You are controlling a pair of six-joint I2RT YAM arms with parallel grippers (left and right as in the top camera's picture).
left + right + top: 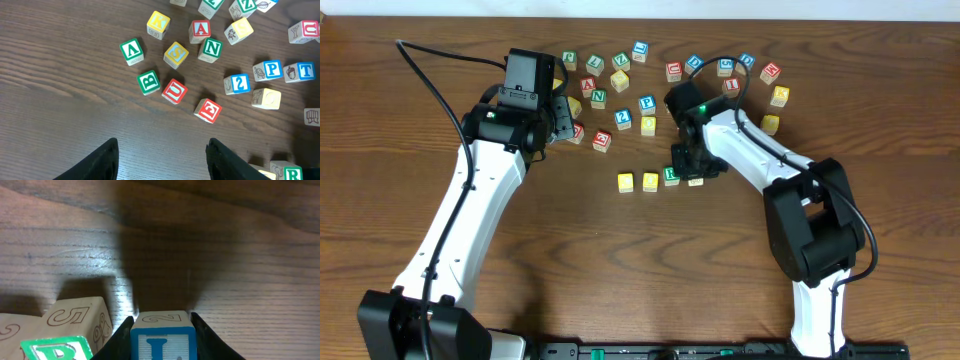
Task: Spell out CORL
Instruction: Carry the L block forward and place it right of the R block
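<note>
L cube (pixel 163 345): white face, blue letter, wooden sides. It stands upright on the desk (pixel 620 280) and ends a row, just right of the green-lettered R cube (pixel 671 175) and two yellow cubes (pixel 625 182). The row sits mid-desk, with bare wood on the robot's side and other cubes (pixel 647 103) scattered beyond. Right tool (pixel 161 325) points down, fingers against both sides of the L cube. Left tool (pixel 162 160) hovers near the scatter, jaws apart, holding nothing.

Robot lab: two arms (pixel 470 215) on wooden table (pixel 620 270).
</note>
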